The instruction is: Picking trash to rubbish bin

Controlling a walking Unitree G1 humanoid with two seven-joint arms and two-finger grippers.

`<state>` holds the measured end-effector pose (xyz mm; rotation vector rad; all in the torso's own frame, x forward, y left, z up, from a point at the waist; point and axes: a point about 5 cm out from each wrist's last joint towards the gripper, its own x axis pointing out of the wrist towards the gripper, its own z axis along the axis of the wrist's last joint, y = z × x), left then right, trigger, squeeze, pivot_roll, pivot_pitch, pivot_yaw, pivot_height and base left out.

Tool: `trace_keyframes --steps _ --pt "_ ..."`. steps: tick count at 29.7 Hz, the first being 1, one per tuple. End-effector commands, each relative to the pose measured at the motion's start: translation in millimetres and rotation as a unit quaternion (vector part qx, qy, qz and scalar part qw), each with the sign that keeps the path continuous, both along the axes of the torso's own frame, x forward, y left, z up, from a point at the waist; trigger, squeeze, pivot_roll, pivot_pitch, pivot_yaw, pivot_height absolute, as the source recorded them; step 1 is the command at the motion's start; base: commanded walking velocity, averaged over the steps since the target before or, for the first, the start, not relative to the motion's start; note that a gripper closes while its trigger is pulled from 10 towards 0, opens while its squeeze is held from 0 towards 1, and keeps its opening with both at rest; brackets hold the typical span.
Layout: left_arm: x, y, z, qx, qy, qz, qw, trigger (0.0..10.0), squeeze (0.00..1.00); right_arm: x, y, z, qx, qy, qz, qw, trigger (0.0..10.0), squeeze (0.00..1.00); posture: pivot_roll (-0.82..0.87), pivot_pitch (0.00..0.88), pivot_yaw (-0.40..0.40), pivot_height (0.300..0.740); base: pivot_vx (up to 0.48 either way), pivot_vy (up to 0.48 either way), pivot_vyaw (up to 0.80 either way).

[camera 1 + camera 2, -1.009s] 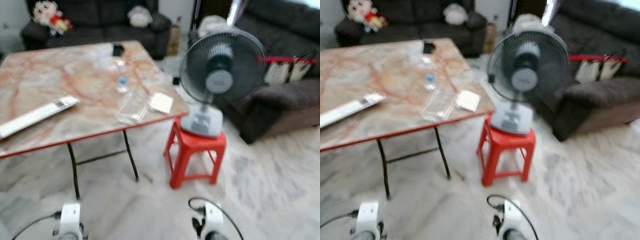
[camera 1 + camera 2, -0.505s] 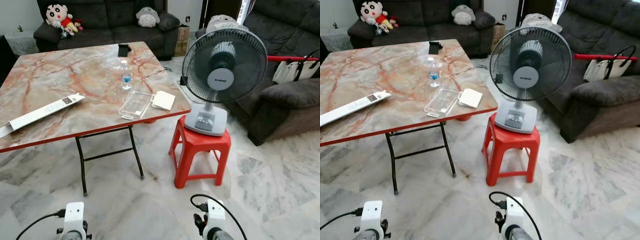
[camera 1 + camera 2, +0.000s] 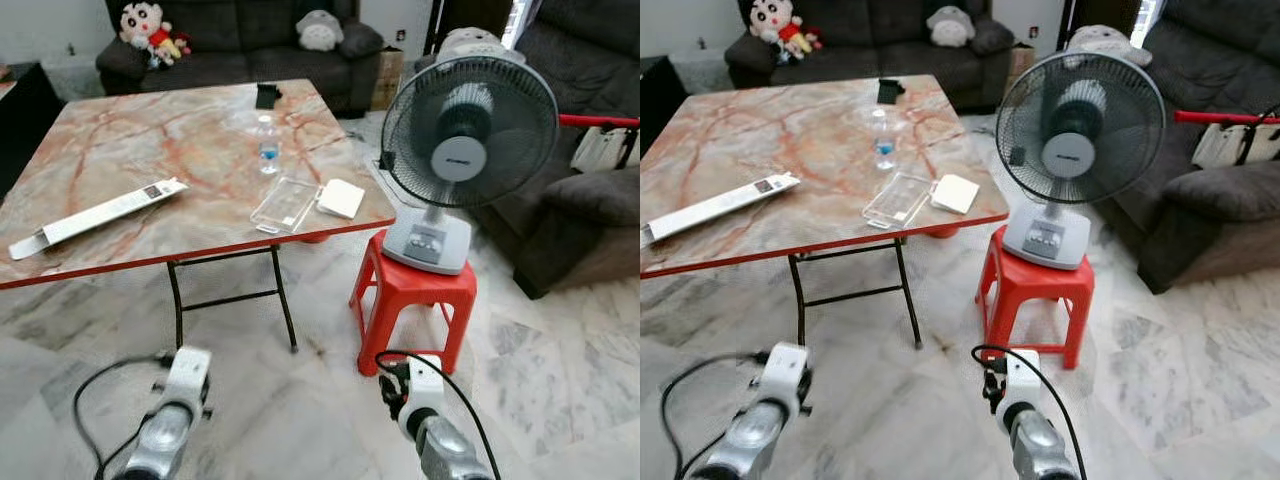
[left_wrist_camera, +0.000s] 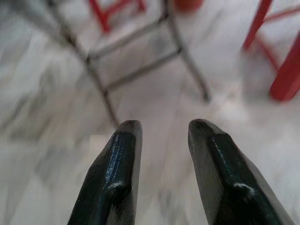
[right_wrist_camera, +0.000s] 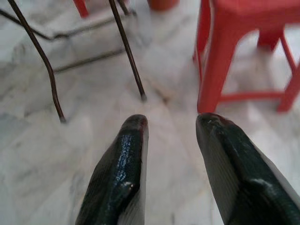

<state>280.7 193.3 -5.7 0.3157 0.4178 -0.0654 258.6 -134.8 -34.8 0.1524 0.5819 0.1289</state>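
Standing on the marble table [image 3: 120, 160]: water bottle [image 3: 267, 145] right of its middle; clear plastic tray [image 3: 284, 203] and white packet [image 3: 340, 198] at the near right edge; long white box [image 3: 100, 215] toward the near left edge. Left gripper [image 4: 161, 136] and right gripper [image 5: 171, 126]: low over the floor, fingers apart, empty. Fan [image 3: 465, 150] on red stool [image 3: 415, 300], just right of the table.

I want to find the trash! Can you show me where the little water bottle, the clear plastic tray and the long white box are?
Small clear water bottle with blue label [image 3: 266, 145], left eye view, on its label.
Clear plastic tray [image 3: 285, 203], left eye view, on its middle.
Long white cardboard box [image 3: 100, 215], left eye view, on its top face.
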Motion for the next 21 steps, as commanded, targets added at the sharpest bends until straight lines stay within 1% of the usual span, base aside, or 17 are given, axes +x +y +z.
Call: trace_keyframes --steps 1,4,7,8,9,10,11,13,14,15,16,18,19,20,21 --pt "14.3 -8.9 14.6 -0.006 -0.034 -0.023 0.999 10.0 0.0 15.1 3.2 14.2 0.002 -0.041 0.005 0.999 10.0 0.0 0.06 0.0 -0.023 0.74 0.0 0.0 0.0" --pt "26.4 -14.6 27.8 -0.017 -0.063 -0.023 0.998 10.0 0.0 26.7 4.9 26.1 0.006 -0.073 0.004 0.997 10.0 0.0 0.06 0.0 -0.023 0.74 0.0 0.0 0.0" --pt "36.4 -15.3 39.7 -0.044 -0.088 -0.005 0.995 10.0 0.0 37.7 7.7 38.4 0.011 -0.104 0.006 0.995 10.0 0.0 0.05 0.0 -0.027 0.74 0.0 0.0 0.0" --pt "39.0 -15.1 43.0 -0.058 -0.094 0.006 0.994 10.0 0.0 40.6 8.6 41.9 0.012 -0.112 0.008 0.994 10.0 0.0 0.05 0.003 -0.032 0.74 0.0 0.0 0.0" --pt "44.1 -16.0 49.0 -0.098 -0.106 0.028 0.989 10.0 0.0 44.5 9.9 46.7 0.013 -0.125 0.012 0.992 10.0 0.0 0.04 0.006 -0.035 0.74 0.0 0.0 0.0" --pt "46.3 -16.8 51.6 -0.119 -0.11 0.038 0.986 10.0 0.0 45.7 10.4 48.4 0.013 -0.129 0.014 0.991 10.0 0.0 0.04 0.006 -0.035 0.74 0.0 0.0 0.0" --pt "52.6 -22.9 59.7 -0.177 -0.124 0.05 0.975 10.0 0.0 48.5 10.9 52.0 0.014 -0.138 0.016 0.99 10.0 0.0 0.05 0.008 -0.036 0.74 0.0 0.0 0.0" --pt "60.1 -33.5 71.0 -0.188 -0.141 0.031 0.972 10.0 0.0 51.3 11.3 55.6 0.017 -0.147 0.016 0.989 10.0 0.0 0.05 0.008 -0.039 0.74 0.0 0.0 0.0" --pt "68.4 -43.2 84.2 -0.209 -0.161 0.022 0.964 10.0 0.0 53.9 12.1 59.0 0.018 -0.154 0.017 0.988 10.0 0.0 0.05 0.01 -0.042 0.74 0.0 0.0 0.0" --pt "70.9 -45.7 88.4 -0.217 -0.167 0.021 0.962 10.0 0.0 54.7 12.5 60.0 0.018 -0.157 0.018 0.987 10.0 0.0 0.05 0.01 -0.042 0.74 0.0 0.0 0.0" --pt "75.0 -46.3 96.4 -0.213 -0.184 0.027 0.959 10.0 0.0 56.2 13.6 62.0 0.019 -0.161 0.019 0.987 10.0 0.0 0.05 0.01 -0.042 0.74 0.0 0.0 0.0" --pt "78.8 -42.3 104.8 -0.215 -0.206 0.047 0.953 10.0 0.0 58.3 15.0 65.1 0.02 -0.168 0.02 0.985 10.0 0.0 0.04 0.01 -0.044 0.74 0.0 0.0 0.0" --pt "80.8 -37.0 111.2 -0.19 -0.226 0.057 0.954 10.0 0.0 60.9 16.2 69.2 0.023 -0.178 0.02 0.983 10.0 0.0 0.04 0.01 -0.044 0.74 0.0 0.0 0.0" --pt "81.2 -35.1 113.7 -0.159 -0.235 0.051 0.958 10.0 0.0 62.3 16.8 71.4 0.024 -0.184 0.021 0.982 10.0 0.0 0.04 0.01 -0.044 0.74 0.0 0.0 0.0" --pt "81.3 -34.0 115.4 -0.137 -0.242 0.046 0.96 10.0 0.0 63.2 17.2 72.8 0.024 -0.188 0.021 0.982 10.0 0.0 0.04 0.01 -0.044 0.74 0.0 0.0 0.0"
